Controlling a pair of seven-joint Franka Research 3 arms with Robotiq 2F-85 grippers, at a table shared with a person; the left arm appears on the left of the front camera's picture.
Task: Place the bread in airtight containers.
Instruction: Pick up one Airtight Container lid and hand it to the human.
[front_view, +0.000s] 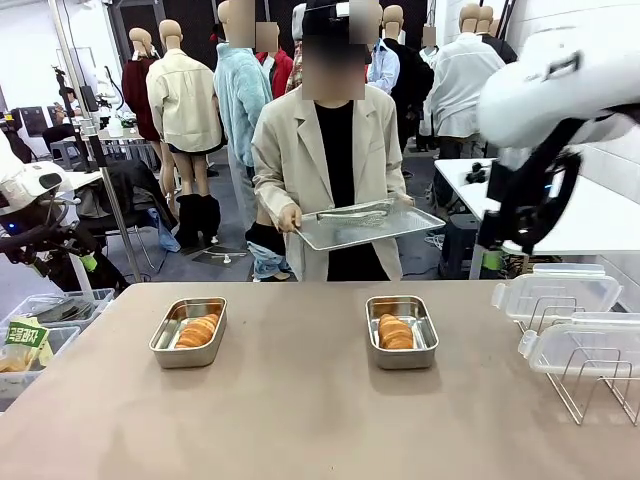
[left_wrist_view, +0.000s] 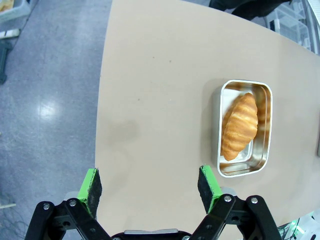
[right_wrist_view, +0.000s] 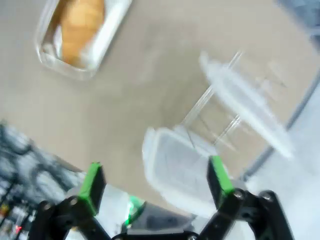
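The bread (front_view: 197, 331) was golden-orange and ridged, the tins (front_view: 402, 362) shiny silver steel, the table (front_view: 300, 410) plain tan, the lids (front_view: 556, 290) clear, the person's jacket (front_view: 288, 150) beige.

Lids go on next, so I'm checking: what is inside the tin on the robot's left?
One golden ridged roll lies in the uncovered tin. The tin floor beneath the roll is hidden.
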